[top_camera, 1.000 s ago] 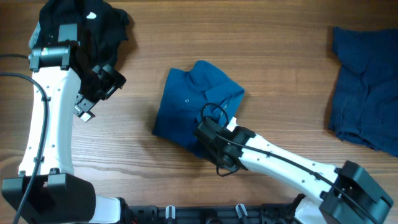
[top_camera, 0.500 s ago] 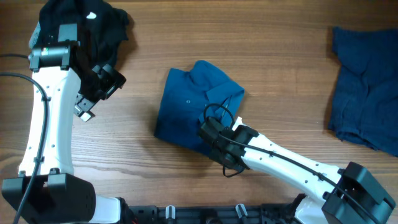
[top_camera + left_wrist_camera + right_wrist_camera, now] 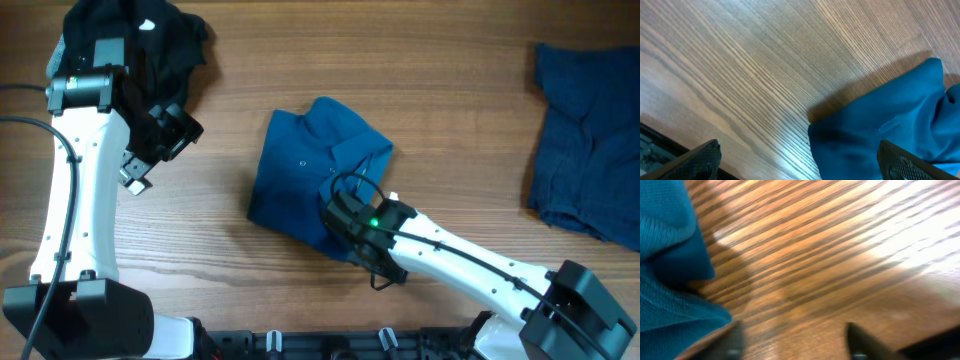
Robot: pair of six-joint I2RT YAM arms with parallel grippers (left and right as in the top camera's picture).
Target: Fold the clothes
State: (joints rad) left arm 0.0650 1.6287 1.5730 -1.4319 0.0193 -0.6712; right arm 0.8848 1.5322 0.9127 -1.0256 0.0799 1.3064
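right pincer [image 3: 795,337] open beside folded blue shirt [image 3: 300,165], left pincer [image 3: 800,162] open, empty

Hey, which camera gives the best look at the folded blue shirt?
The overhead view: nearly the whole folded blue shirt shows, apart from a bit under the right arm. The left wrist view catches only one corner; the right wrist view, a blurred edge.

1. I count three pieces of clothes: one black pile [image 3: 170,50], one folded blue shirt [image 3: 300,170] and one dark blue cloth [image 3: 585,140].
2. I count two robot arms: one left arm [image 3: 85,190] and one right arm [image 3: 470,264].
3. I count one wooden table [image 3: 450,90].
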